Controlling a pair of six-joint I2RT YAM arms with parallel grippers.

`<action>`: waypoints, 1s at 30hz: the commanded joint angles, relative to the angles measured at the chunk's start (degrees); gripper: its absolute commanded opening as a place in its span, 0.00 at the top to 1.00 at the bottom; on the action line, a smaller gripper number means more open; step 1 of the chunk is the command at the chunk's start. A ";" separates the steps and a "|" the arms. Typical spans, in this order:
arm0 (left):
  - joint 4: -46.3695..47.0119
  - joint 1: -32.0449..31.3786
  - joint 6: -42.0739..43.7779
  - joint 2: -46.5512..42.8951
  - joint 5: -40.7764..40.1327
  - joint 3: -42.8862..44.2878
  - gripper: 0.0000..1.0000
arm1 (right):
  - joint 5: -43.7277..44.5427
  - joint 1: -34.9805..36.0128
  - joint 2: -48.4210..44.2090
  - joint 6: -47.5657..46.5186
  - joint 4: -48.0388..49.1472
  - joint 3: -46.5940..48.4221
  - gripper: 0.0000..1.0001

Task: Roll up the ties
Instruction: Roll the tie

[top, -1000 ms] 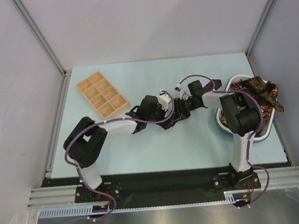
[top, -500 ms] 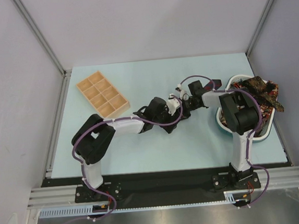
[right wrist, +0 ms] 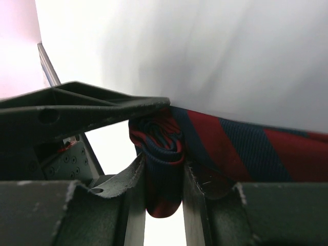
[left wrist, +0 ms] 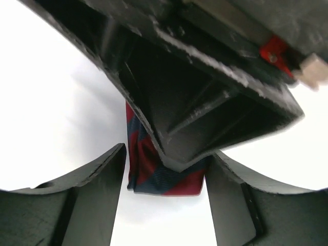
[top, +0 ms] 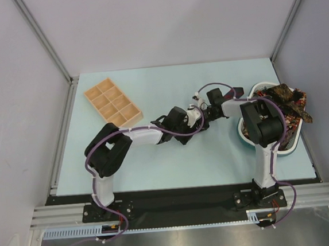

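Where the two arms meet mid-worktop [top: 174, 168], the tie [right wrist: 246, 148] sits between both sets of jaws: navy with red diagonal stripes. From overhead it's partly hidden under the two wrists, but a part shows behind the right one.

Right wrist view: one end is wound into a tight roll [right wrist: 156, 139]. Right jaws are clenched on that roll, with a finger [right wrist: 123, 205] pressed against each side. The roll's lower end pokes out below the fingers. The unrolled length runs off to the right edge of that view.

Left wrist view: a short striped end shows under the right arm's black housing, between the left fingers [left wrist: 82, 205]. Left jaws stand apart, one finger on each side of the cloth, with their edges right up against it. Can't tell whether they pinch it or only flank it.

Elsewhere: a wooden tray [top: 112, 103] sits far left on the worktop, its near corner right beside the left arm. A white tub [top: 263, 84] is at the right edge, partly covered by the right arm. The other ties [top: 289, 100] are heaped in it in a dark patterned pile that hangs over the far right rim.
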 commanded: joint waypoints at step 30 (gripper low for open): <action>1.98 -0.06 -1.25 -9.68 -6.34 -6.67 0.09 | -5.60 5.57 10.08 -7.74 -8.74 10.56 0.79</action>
